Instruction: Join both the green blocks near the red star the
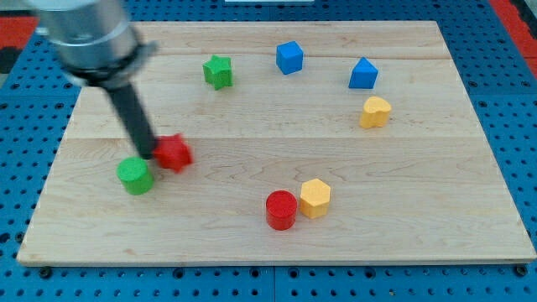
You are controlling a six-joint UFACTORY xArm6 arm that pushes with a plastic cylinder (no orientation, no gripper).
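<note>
A red star block [175, 153] lies at the view's left, on the wooden board [252, 243]. A green round block [134, 175] lies just to its lower left, a small gap apart. A green star block [218, 71] lies near the view's top, well above and to the right of the red star. My tip [148, 154] is down between the green round block and the red star, close against the red star's left side.
Two blue blocks [289, 57] [363, 74] lie at the top right, with a yellow block [376, 111] below them. A red round block [281, 209] and a yellow hexagon block [315, 198] lie together at the bottom middle.
</note>
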